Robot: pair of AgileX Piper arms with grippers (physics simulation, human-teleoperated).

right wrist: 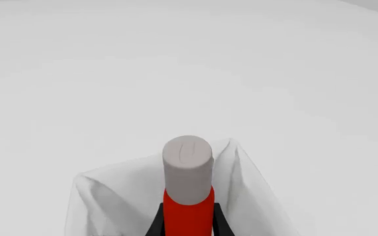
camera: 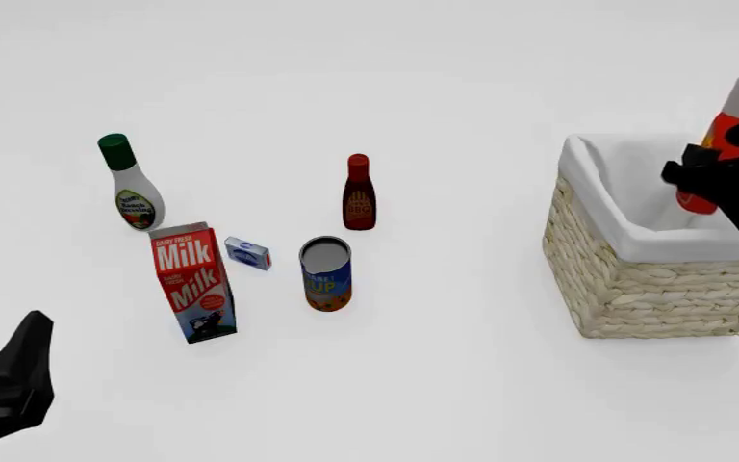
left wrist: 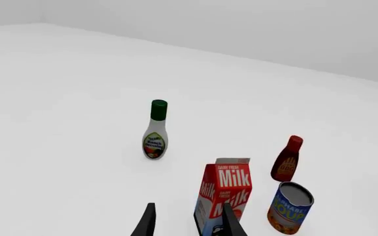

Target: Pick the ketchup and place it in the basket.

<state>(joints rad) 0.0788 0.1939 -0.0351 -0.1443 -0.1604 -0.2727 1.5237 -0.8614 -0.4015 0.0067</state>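
Observation:
The ketchup (camera: 730,125), a red-orange bottle with a white-grey cap, is tilted, and its lower end (camera: 696,200) hangs inside the basket's opening. My right gripper (camera: 707,171) is shut on its body. In the right wrist view the ketchup (right wrist: 187,169) stands between the fingers (right wrist: 155,227), with the white cloth lining (right wrist: 110,196) below it. The wicker basket (camera: 626,279) sits at the right of the table. My left gripper (camera: 11,380) is open and empty at the near left; in the left wrist view it (left wrist: 189,226) is just short of the milk carton.
On the left half of the table stand a milk carton (camera: 193,284), a white bottle with a green cap (camera: 128,183), a dark red-brown bottle (camera: 358,194), a soup can (camera: 326,274) and a small blue box (camera: 247,253).

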